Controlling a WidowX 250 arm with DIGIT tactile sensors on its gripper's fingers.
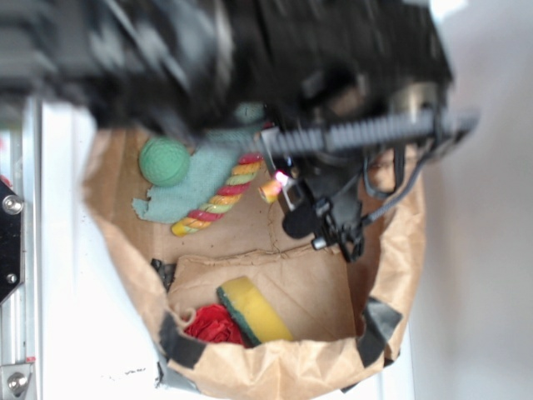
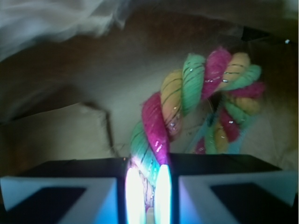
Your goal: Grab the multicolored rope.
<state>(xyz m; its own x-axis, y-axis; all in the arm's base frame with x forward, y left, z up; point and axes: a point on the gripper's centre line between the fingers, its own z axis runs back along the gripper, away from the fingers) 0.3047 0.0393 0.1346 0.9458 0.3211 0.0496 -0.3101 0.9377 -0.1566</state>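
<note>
The multicolored rope [image 1: 221,198] is a thick twisted cord of red, yellow and pale green strands. It lies slanted across the teal cloth inside a brown paper bag, its hooked end by the gripper. My gripper [image 1: 281,185] reaches down to that short end. In the wrist view the rope [image 2: 187,93] curves up and away from between my two glowing pads [image 2: 163,196], which are shut on its end. My gripper [image 2: 148,198] pinches the cord tightly.
A green ball [image 1: 164,161] rests at the upper left beside a teal cloth [image 1: 187,187]. A yellow-and-green sponge [image 1: 254,311] and a red fabric bundle [image 1: 214,325] lie near the bag's front. The paper bag's walls [image 1: 400,250] surround everything. White surface [image 1: 75,292] lies outside.
</note>
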